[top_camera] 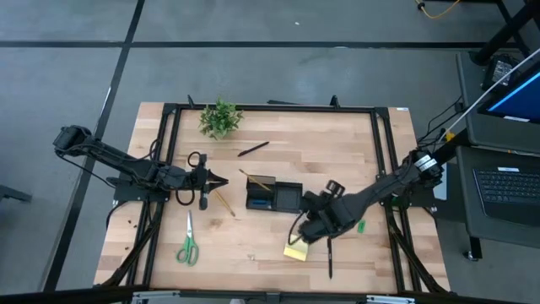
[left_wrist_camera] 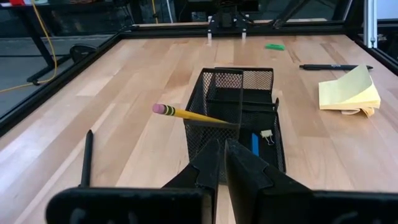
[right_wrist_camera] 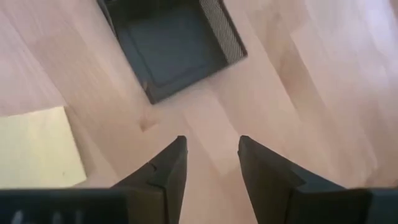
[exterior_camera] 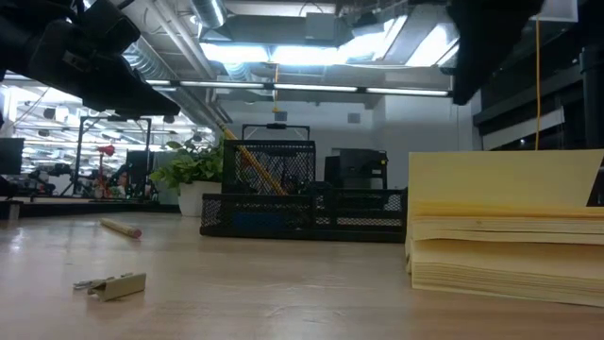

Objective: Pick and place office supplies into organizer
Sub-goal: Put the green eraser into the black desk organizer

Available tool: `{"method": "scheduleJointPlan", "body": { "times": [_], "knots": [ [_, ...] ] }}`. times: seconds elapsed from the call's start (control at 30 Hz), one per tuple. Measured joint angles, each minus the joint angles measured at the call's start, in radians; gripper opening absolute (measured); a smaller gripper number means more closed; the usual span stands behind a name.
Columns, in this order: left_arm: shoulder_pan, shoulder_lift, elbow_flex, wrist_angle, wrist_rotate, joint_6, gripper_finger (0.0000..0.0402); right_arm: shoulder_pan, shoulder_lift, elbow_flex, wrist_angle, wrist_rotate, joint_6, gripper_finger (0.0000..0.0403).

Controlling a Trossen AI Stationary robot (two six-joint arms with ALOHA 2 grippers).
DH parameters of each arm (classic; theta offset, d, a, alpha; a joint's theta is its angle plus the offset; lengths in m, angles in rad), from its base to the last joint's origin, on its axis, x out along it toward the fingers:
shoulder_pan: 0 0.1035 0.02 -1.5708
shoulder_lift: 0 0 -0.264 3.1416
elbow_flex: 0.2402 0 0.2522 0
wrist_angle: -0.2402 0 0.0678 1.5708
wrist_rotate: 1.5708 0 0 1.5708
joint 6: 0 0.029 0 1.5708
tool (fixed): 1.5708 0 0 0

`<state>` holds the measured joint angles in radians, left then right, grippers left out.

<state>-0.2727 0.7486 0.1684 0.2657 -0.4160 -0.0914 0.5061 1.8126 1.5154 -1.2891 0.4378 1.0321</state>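
The black mesh organizer (top_camera: 272,196) sits mid-table with a pencil (left_wrist_camera: 186,114) leaning out of its taller section and a blue block (left_wrist_camera: 254,144) in a low compartment. My right gripper (top_camera: 308,226) hovers open over bare wood between the organizer (right_wrist_camera: 174,43) and the yellow sticky-note pad (right_wrist_camera: 37,146). The pad (top_camera: 295,250) lies flat with its top sheets curled. My left gripper (top_camera: 215,180) is shut and empty, left of the organizer (left_wrist_camera: 239,112). The green-handled scissors (top_camera: 187,245), a loose pencil (top_camera: 224,201), two black pens (top_camera: 253,149) (top_camera: 329,257) and a green piece (top_camera: 360,225) lie on the table.
A small leafy plant (top_camera: 220,118) stands near the far edge. Black frame rails (top_camera: 169,152) run along the table's sides. A small clip (exterior_camera: 111,283) lies on the wood near the low camera. Bare wood shows between the scissors and the pad.
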Motion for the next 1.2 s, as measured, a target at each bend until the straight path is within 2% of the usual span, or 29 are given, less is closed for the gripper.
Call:
{"method": "scheduleJointPlan", "body": {
  "times": [0.33,0.47,0.6,0.93,1.07,1.2],
  "knots": [
    [0.0,0.0,0.0,0.0,0.019,-0.01,0.0021,0.132,0.0,0.0,-0.122,-0.024,0.341,0.0128],
    [0.0,0.0,0.0,0.0,0.02,-0.027,0.0024,0.181,0.0,0.0,-0.18,-0.071,0.499,0.0115],
    [0.0,0.0,0.0,0.0,0.022,-0.047,0.0023,0.219,0.001,-0.002,-0.286,-0.175,0.705,0.0109],
    [0.0,0.0,0.0,0.0,0.022,-0.079,0.0022,0.308,-0.009,-0.105,-0.253,-0.225,0.982,0.011],
    [0.0,0.0,0.0,0.008,0.022,-0.08,0.002,0.339,-0.013,-0.16,-0.215,-0.277,1.061,0.011],
    [0.0,0.0,0.0,0.009,0.022,-0.08,0.0021,0.355,-0.05,-0.207,-0.162,-0.28,1.133,0.0102]
  ]
}}
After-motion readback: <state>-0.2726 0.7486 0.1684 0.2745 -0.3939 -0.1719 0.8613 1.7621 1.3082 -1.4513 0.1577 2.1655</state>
